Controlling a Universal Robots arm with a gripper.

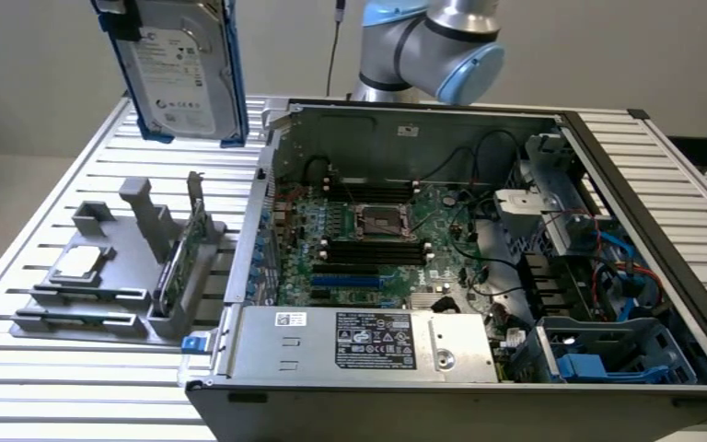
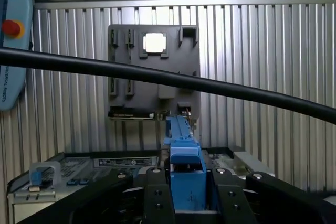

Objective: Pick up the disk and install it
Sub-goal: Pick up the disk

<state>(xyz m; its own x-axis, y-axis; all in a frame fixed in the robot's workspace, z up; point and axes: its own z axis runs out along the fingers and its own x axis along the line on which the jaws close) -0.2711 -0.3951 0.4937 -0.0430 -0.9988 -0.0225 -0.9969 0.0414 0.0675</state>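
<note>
The disk, a silver-grey hard drive with a white label in a blue carrier, hangs upright in the air. It is above the grey parts holder, at the exterior view's upper left. In the wrist view my gripper is shut on it, and its black fingers clamp the two faces of the blue carrier edge. The disk touches neither the holder nor the table.
The open computer case lies to the exterior view's right of the disk, with a blue drive cage in its near right corner. The holder carries a square CPU chip and a green card. A black cable crosses the wrist view.
</note>
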